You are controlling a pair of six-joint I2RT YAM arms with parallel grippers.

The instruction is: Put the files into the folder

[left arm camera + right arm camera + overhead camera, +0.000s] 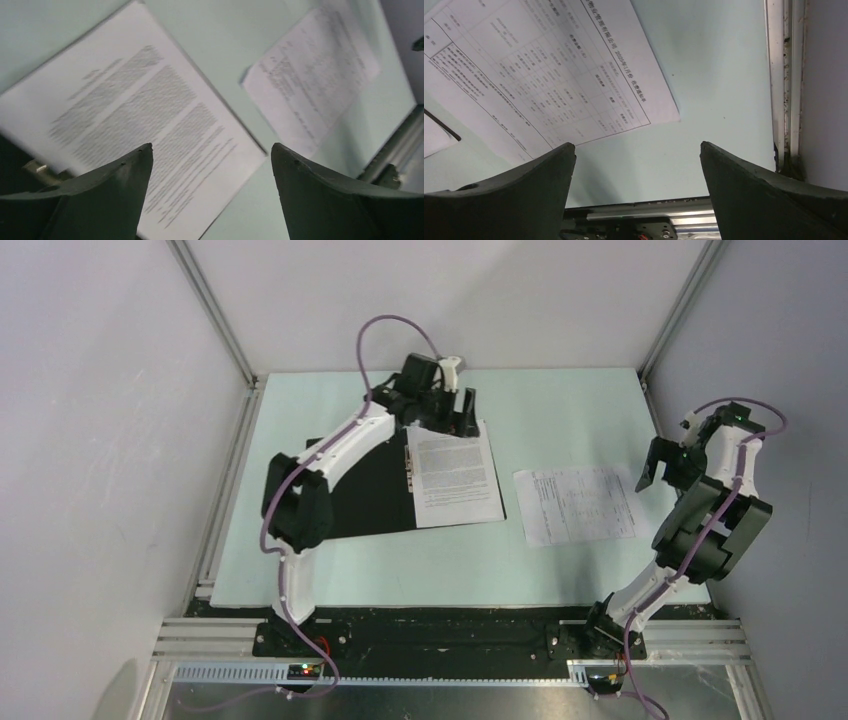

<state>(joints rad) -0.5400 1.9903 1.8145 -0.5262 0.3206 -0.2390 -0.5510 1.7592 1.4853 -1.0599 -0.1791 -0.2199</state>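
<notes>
My left gripper (210, 150) is hovering spread over a printed sheet (455, 475) lying on the open folder (365, 495) — my right gripper (638, 147), also spread, beside a loose sheet (578, 502).

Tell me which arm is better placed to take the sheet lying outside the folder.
Right. The loose sheet lies on the table right of the open folder, close to the right arm, whose jaws stand open and empty beside its edge. The left arm hangs over the sheet already on the folder.
</notes>
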